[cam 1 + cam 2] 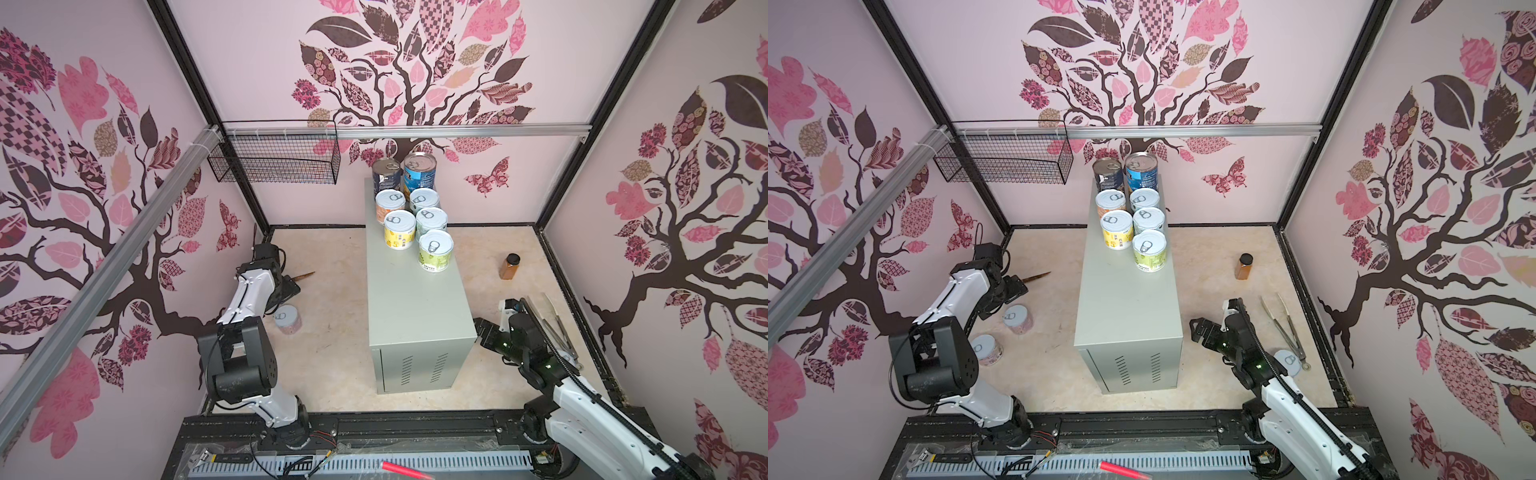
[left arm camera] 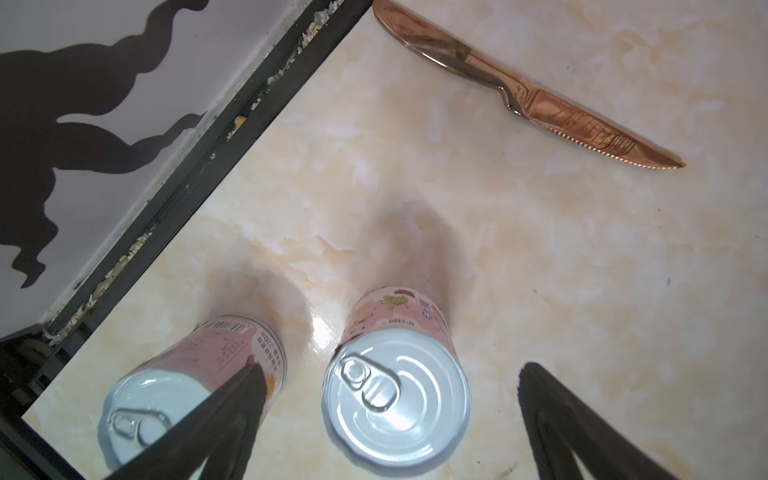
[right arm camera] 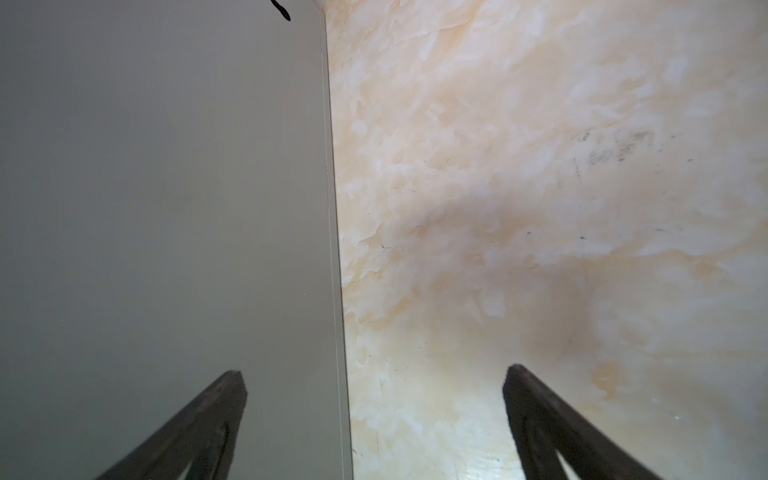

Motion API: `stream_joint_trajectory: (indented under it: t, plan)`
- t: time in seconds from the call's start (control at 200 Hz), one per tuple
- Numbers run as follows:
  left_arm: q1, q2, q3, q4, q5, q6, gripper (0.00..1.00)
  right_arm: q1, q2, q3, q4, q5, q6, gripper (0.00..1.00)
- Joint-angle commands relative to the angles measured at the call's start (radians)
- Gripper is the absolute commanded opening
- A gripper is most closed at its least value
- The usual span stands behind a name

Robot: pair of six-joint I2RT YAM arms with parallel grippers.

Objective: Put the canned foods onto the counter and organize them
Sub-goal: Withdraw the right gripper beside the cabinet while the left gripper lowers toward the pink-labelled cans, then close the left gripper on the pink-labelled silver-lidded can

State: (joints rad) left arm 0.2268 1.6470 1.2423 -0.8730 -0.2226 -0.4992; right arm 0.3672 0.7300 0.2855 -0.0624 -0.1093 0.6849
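The counter (image 1: 415, 299) (image 1: 1125, 299) is a tall grey cabinet in mid-floor. At its far end stand two tall cans (image 1: 419, 172) and several short white-lidded cans (image 1: 435, 249) (image 1: 1149, 249). Two pink cans stand on the floor to its left (image 1: 1017, 319) (image 1: 986, 349). My left gripper (image 1: 290, 289) (image 2: 390, 368) hangs open above them, and one pink can (image 2: 397, 395) lies between its fingers, untouched; the other (image 2: 166, 399) is partly behind a finger. One more can (image 1: 1288, 361) peeks out behind the right arm. My right gripper (image 1: 1198, 328) (image 3: 376, 370) is open and empty beside the counter's wall (image 3: 166, 208).
A copper knife (image 2: 532, 95) (image 1: 305, 275) lies on the floor beyond the left gripper. An amber jar (image 1: 510, 267) stands right of the counter, with metal tongs (image 1: 1285, 328) near the right wall. A black wire basket (image 1: 274, 162) hangs on the back left rail.
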Motion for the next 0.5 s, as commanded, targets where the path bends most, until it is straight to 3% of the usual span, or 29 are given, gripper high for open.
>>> stream_joint_trajectory:
  t: [0.0,0.25,0.495]
  plan:
    - [0.011,0.039,0.042,0.022,0.001,0.042,0.98,0.015,0.0,0.002,0.041,-0.013,0.005,1.0]
    - [0.014,0.128,0.041,0.056,0.048,0.053,0.89,0.032,0.003,-0.012,0.062,-0.018,0.008,1.0]
    - [0.01,0.121,-0.003,0.096,0.122,0.053,0.82,0.036,0.012,-0.016,0.077,-0.022,0.006,1.0]
